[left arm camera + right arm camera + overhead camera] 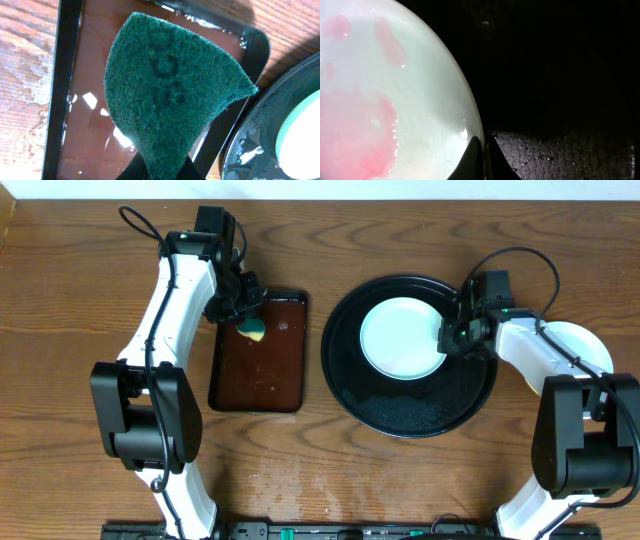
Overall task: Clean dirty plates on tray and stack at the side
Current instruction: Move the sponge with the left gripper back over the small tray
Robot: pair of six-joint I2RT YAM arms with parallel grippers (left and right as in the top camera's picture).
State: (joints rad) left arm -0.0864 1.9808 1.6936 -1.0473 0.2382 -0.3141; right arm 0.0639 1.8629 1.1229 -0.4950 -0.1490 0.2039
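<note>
While left hand (243, 307) pinches green sponge (170, 90), dark blotch (167, 80) illegible.

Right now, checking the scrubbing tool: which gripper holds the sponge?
The left gripper, shut on the green sponge over the rectangular brown tray; the right gripper is shut at the plate's rim.

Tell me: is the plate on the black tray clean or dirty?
Dirty. The right wrist view shows pink-red smears across the plate; overhead it looks plain white, too small to tell.
</note>
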